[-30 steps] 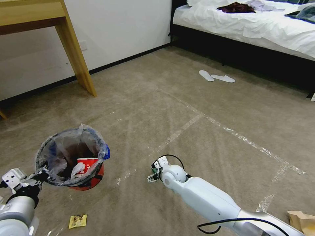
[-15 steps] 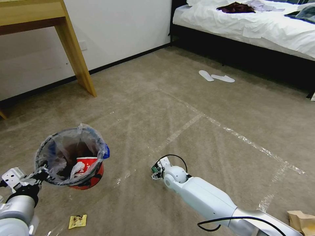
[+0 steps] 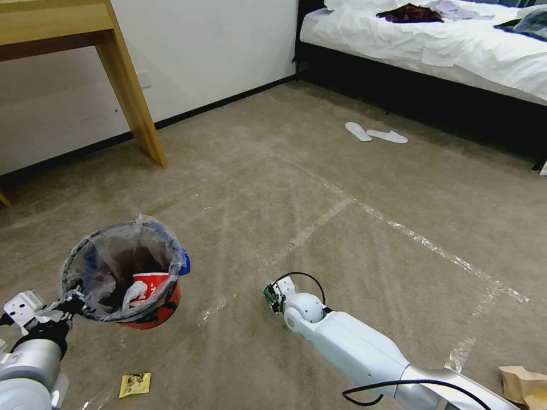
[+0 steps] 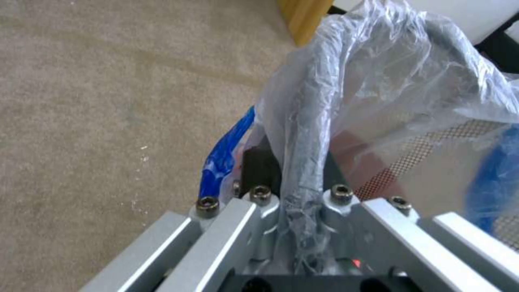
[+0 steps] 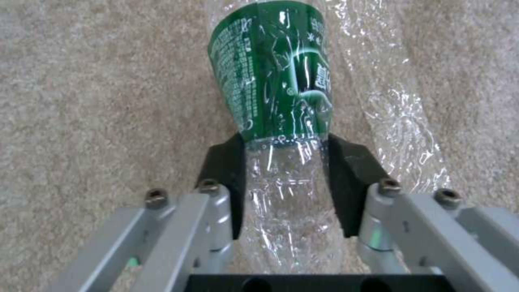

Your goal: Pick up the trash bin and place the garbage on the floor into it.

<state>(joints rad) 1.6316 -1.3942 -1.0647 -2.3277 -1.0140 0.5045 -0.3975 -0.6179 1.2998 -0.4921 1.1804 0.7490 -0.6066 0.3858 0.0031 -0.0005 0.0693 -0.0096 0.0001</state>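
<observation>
Our left gripper [image 3: 67,300] is raised and clamped tight. Our right arm [image 3: 364,353] reaches low; its gripper [image 5: 286,182] has fingers [image 5: 346,178] closed inward.

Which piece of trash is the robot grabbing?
The green-labelled bottle, between the right gripper's black fingers. The yellow wrapper and brown paper bag lie untouched on the carpet.

The room is bright with soft, even light and only weak shadows. The tape lines [image 3: 319,222] on the floor [image 3: 273,188] shine, and glare sparkles on the bottle [image 5: 273,81]. The head view bends a little at its edges. In the left wrist view the plastic bag [image 4: 389,77] looks blurred
</observation>
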